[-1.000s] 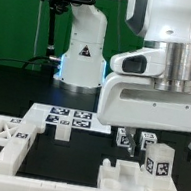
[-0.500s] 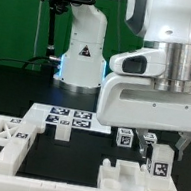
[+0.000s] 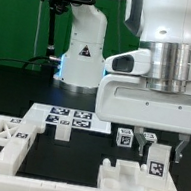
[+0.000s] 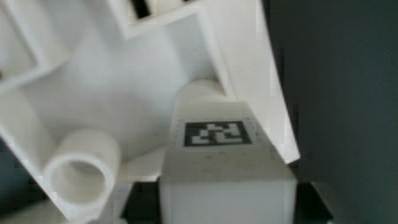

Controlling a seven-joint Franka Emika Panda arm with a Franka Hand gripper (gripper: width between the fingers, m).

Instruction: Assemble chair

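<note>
Straddling the upright cube-ended post (image 3: 157, 163), lower right of the exterior frame, my hand (image 3: 159, 147) has closed on it, a finger on either side. I judge it's a square pinch. Post most likely held.

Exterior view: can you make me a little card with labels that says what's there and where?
gripper: closed on the post, one finger on each side
post: upright, tag facing the camera
cube: tagged, on the exterior view's left of the post
slotted block: front, on the exterior view's left
stepped block: in front of the post
marker board: flat on the table, farther back
table: black
</note>
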